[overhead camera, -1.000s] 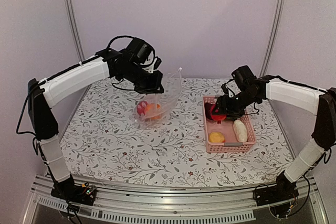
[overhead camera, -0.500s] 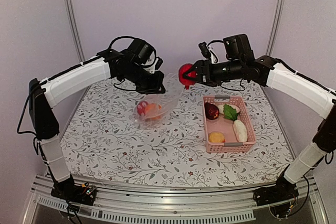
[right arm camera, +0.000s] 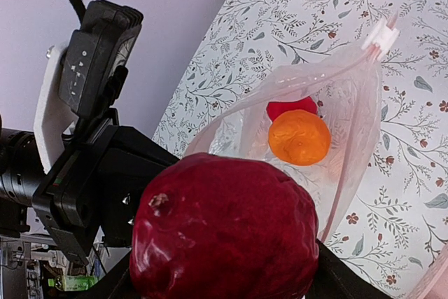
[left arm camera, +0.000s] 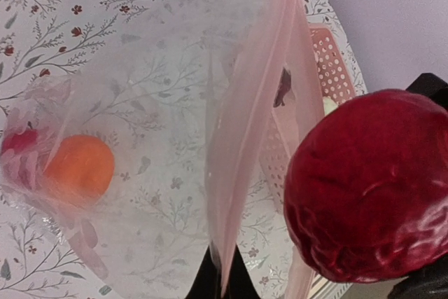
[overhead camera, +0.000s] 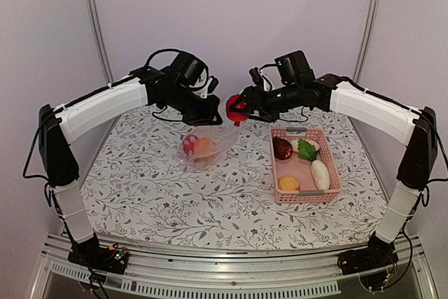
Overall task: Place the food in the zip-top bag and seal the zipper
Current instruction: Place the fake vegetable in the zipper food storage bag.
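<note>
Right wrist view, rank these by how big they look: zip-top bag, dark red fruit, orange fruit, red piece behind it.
About alike: zip-top bag and dark red fruit; the fruit is nearest the camera, so unranked.
Then: orange fruit.
Smallest: red piece, partly hidden.

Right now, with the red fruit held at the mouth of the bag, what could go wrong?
1. The left gripper holds the zip-top bag by its mouth edge alone, so the opening looks narrow. The dark red fruit in the right gripper may catch the rim and drop onto the table.
2. Pushing the fruit in could tug that thin edge free, spilling the orange fruit inside.
</note>
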Action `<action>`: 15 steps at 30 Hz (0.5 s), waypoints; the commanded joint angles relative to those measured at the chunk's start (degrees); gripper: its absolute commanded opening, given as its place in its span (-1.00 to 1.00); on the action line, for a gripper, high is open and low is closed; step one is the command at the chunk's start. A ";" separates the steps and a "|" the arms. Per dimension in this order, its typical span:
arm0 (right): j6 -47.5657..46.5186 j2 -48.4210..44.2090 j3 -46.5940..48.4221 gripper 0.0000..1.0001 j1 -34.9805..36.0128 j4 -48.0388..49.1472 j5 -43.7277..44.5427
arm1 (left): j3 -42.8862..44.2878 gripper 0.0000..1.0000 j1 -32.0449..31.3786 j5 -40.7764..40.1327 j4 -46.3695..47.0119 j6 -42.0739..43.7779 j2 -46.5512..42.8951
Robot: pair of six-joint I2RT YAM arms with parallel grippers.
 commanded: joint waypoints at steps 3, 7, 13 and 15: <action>-0.13 1.95 3.56 0.55 0.37 -4.68 0.17 | -0.59 -1.00 -0.56 2.48 2.52 1.14 -0.97; 0.24 0.52 4.07 0.58 0.33 -5.40 1.77 | -0.50 -1.00 -0.36 2.63 2.46 1.02 -0.63; -0.98 -2.67 4.42 0.59 0.22 -7.64 5.06 | -0.66 -1.00 0.08 2.05 1.99 1.58 -1.08; -1.85 -4.67 3.53 0.60 -0.24 -8.23 5.71 | -0.53 -1.00 0.51 2.31 1.53 1.64 -1.50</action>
